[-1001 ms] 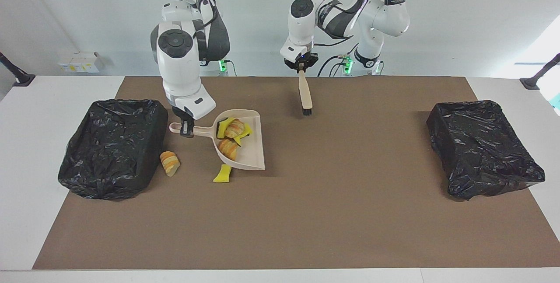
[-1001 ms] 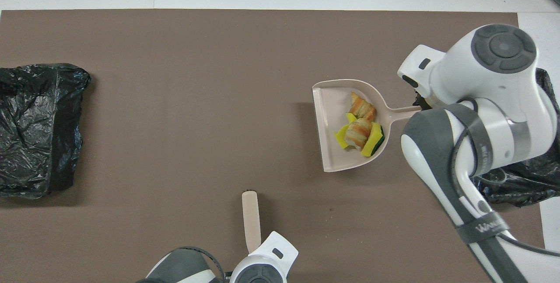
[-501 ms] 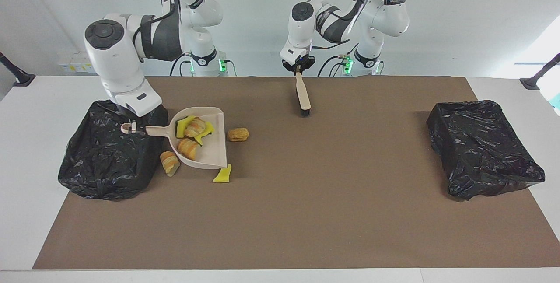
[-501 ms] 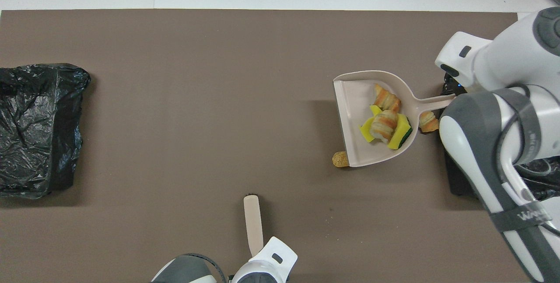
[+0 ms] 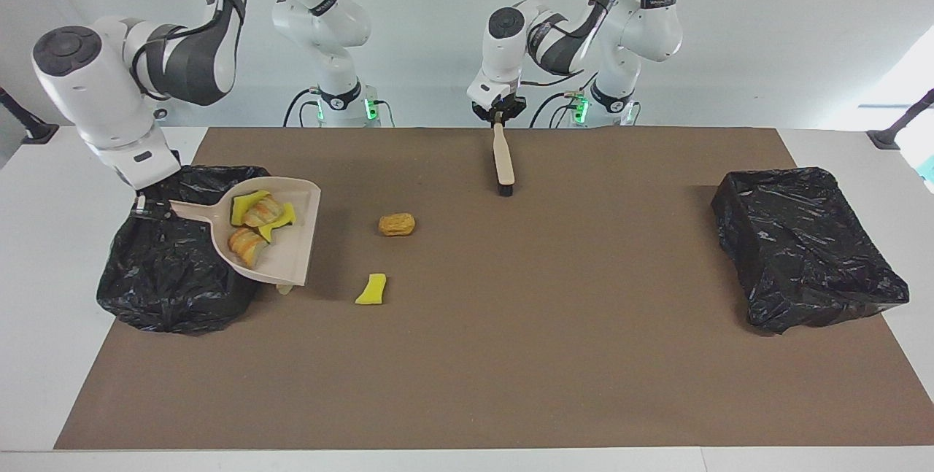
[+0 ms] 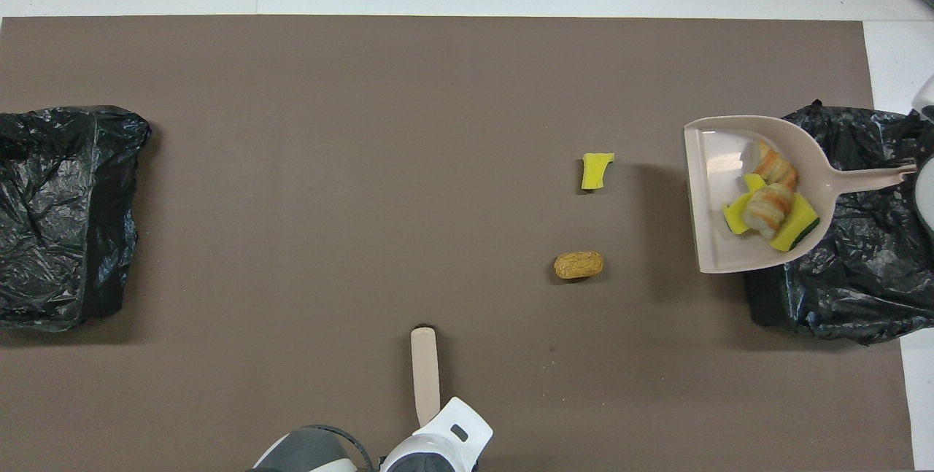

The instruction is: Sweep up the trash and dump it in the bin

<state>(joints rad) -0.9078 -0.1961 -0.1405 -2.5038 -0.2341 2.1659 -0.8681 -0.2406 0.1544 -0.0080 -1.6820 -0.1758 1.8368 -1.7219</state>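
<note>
Right gripper [image 5: 140,202] is clamped on the handle end of the beige dustpan [image 5: 288,246], held up over the bin lined with a black bag [image 5: 168,275] at the right arm's end of the table; pan mouth points away from the bin toward table centre and hangs slightly low. Left gripper [image 5: 499,116] is closed on the top of the brush [image 5: 502,158], which hangs over the mat close to the robots; that arm waits.

Trash in the pan [image 5: 255,224]: a yellow-and-green sponge piece, yellow foam bits and two striped bread-like lumps, bunched toward the handle end. Two scraps lie loose on the brown mat [image 5: 511,355]: a tan lump [image 5: 397,224] nearer the robots, a yellow foam wedge [image 5: 372,289] farther from them, both well apart from the bin. A sliver of something shows under the pan's lower edge, cannot tell what.

Handling, as a judgement: all scraps look light, soft and springy, no fragility worry; foam likely grips the mat a bit, while the rounded lumps may roll or skid ahead of the bristles. Better swept than pinched. Load sits unsecured, so a mouth-down tilt could spill it onto the mat short of the bin. Pan looks stiff and light; handle is the only sensible hold
</note>
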